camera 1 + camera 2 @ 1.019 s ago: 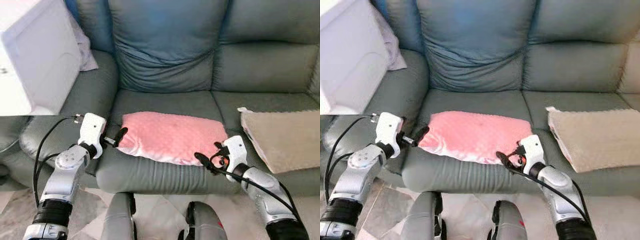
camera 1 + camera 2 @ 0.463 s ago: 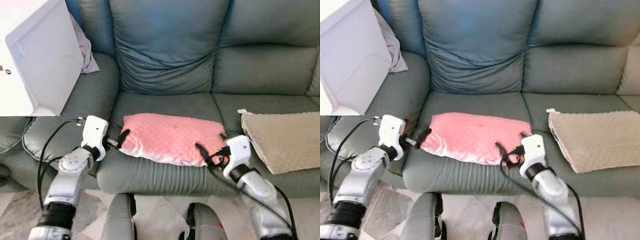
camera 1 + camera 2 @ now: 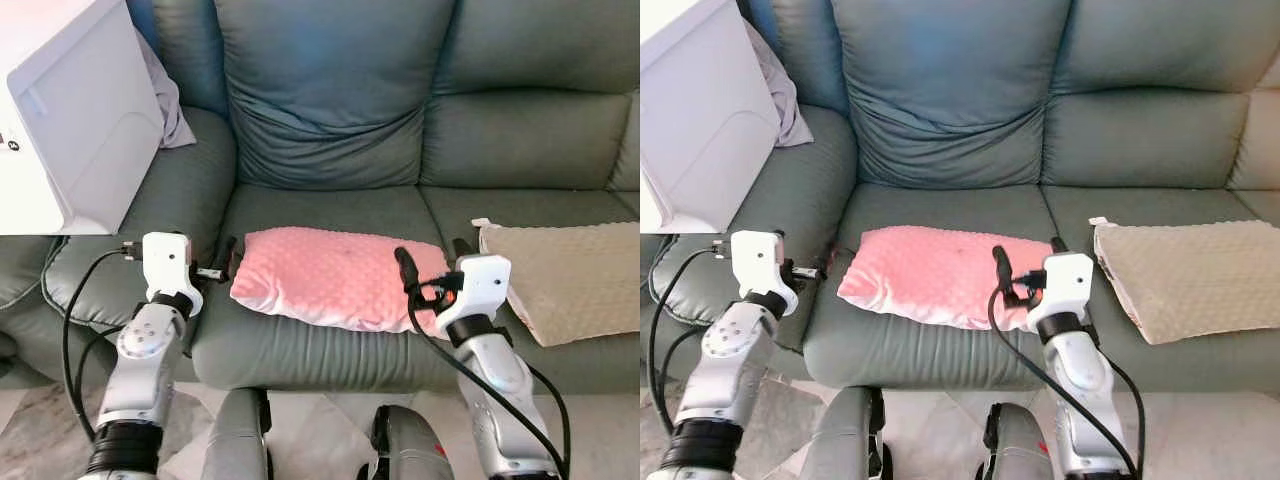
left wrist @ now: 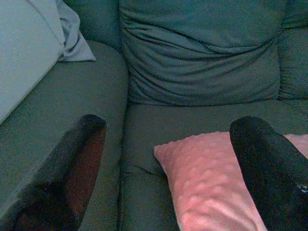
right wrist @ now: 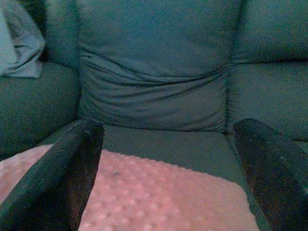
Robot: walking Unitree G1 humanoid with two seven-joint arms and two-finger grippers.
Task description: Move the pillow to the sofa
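Pink pillow (image 3: 340, 277) lies on the sofa (image 3: 330, 120) seat between the spread left gripper (image 4: 168, 159) and spread right gripper (image 5: 168, 163).

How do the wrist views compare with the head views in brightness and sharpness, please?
Left eye view: bright and sharp, pink pillow clear on the sofa, white box nearly washed out. Left and right wrist views: dim, bluish, grainy; the near black fingers look soft.
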